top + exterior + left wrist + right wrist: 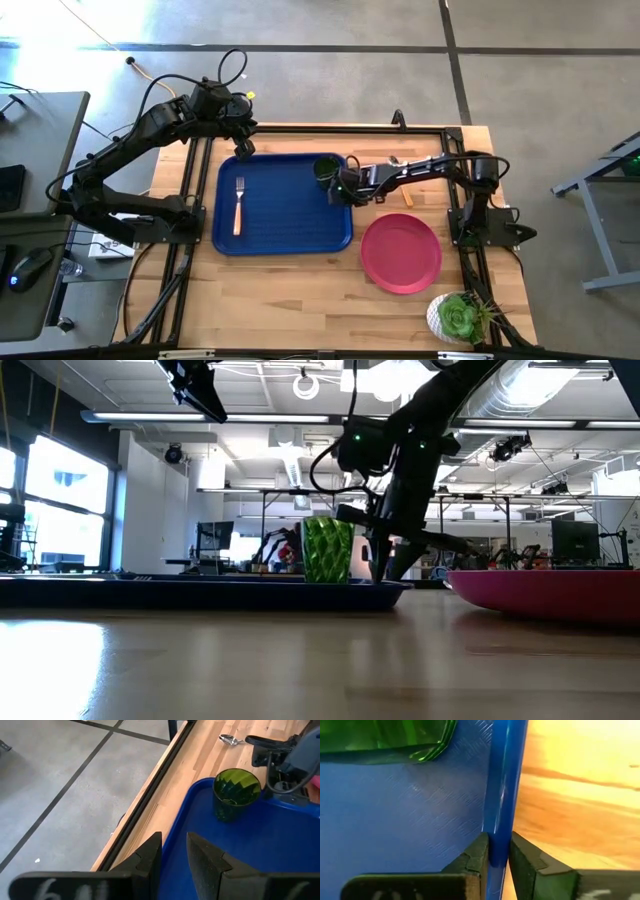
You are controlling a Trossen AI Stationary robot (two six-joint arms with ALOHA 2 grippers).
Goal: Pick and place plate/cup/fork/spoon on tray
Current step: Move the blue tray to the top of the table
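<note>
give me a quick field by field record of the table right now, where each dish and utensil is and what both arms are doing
tray: dark blue, on the wooden table
fork: lying on the tray
cup: upright at the tray's far right corner
plate: on the table, right of the tray
spoon: on the table beyond the tray
right end effector: straddling the tray's right rim, fingers closing on it
left end effector: raised over the tray's far left edge, empty

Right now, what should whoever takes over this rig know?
Right gripper: fingers pinch the tray rim at its right edge, beside the cup.
Left gripper: holds nothing, hovers above the tray's far-left corner.
Done: fork and cup are on the tray.
Left: plate on the table right of the tray; spoon on the table beyond the tray's far-right corner.
</note>
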